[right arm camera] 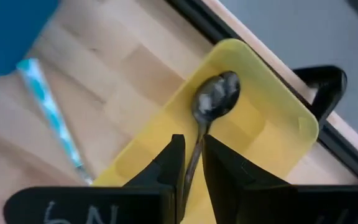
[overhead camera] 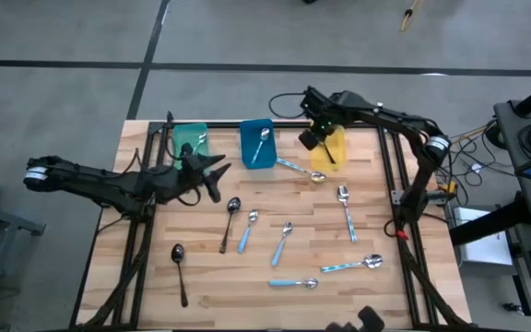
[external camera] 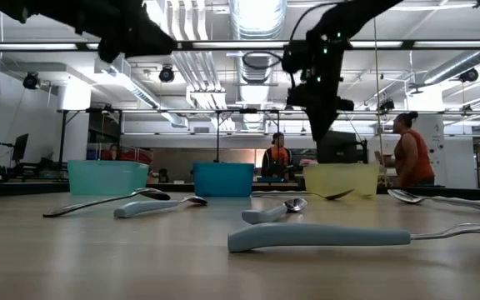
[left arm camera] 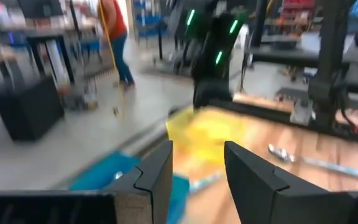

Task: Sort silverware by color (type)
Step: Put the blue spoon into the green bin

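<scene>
My right gripper (overhead camera: 317, 136) hovers over the yellow bin (overhead camera: 336, 148) at the table's far edge, shut on a dark spoon (right arm camera: 211, 102). In the low view it (external camera: 319, 104) hangs above the yellow bin (external camera: 341, 178). My left gripper (overhead camera: 215, 175) is open and empty, in the air just right of the teal bin (overhead camera: 188, 140). One light spoon lies in the teal bin, another in the blue bin (overhead camera: 258, 143). Two dark spoons (overhead camera: 230, 221) (overhead camera: 180, 269) and several blue-handled spoons (overhead camera: 282, 244) lie flat on the table. My right gripper pinches the dark spoon's thin handle (right arm camera: 196, 152) between its two fingers, which lie along it. The fingers come from above, slanting down into the yellow bin (right arm camera: 260, 134). The spoon's bowl (right arm camera: 215, 96) sticks out beyond the fingertips over the bin's floor; whether it touches I cannot tell.
The three bins stand in a row along the far edge. A blue-handled spoon (overhead camera: 300, 170) lies between the blue and yellow bins. Black frame rails (overhead camera: 390, 184) run along the table's sides. People (external camera: 407, 154) stand in the room behind.
</scene>
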Robot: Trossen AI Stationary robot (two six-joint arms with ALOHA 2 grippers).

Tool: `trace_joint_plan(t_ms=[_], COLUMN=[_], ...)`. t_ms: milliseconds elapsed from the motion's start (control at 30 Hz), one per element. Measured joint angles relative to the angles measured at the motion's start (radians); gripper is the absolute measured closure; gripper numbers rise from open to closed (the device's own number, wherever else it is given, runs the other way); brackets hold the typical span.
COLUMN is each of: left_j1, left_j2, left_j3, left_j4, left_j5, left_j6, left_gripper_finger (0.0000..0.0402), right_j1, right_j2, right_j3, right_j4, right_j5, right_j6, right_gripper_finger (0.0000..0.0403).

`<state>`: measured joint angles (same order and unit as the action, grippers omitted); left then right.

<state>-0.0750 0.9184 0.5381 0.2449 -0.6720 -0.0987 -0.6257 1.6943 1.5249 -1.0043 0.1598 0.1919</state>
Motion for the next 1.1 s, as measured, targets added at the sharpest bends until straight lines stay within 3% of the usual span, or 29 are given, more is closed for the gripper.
trace_joint_plan(t_ms=[167, 300, 433, 733, 1100], left_j1=[0.000, 0.000, -0.001, -0.031, -0.066], left_j2=[0.000, 0.000, 0.011, 0.121, 0.345], left_j3=[0.000, 0.000, 0.000, 0.000, 0.050], left_j4=[-0.201, -0.286, -0.290, -0.287, -0.297], left_j5=[0.019, 0.112, 0.184, 0.209, 0.349], left_j6=[-0.242, -0.373, -0.442, -0.591, -0.745], left_gripper_finger=[0.0277, 0.0277, 0.0277, 0.0281, 0.0281], right_j1=[0.081, 0.143, 0.204, 0.313, 0.333], right_j2=[-0.079, -0.161, -0.249, -0.403, -0.484], right_j3=[-0.016, -0.083, -0.178, -0.400, -0.584], right_j4=[0.008, 0.086, 0.187, 0.469, 0.756], right_j5=[0.002, 0.002, 0.001, 0.001, 0.000], right_j6=[-0.016, -0.021, -0.015, -0.035, -0.054], right_gripper_finger=[0.0356, 0.0356, 0.0356, 0.0356, 0.0356])
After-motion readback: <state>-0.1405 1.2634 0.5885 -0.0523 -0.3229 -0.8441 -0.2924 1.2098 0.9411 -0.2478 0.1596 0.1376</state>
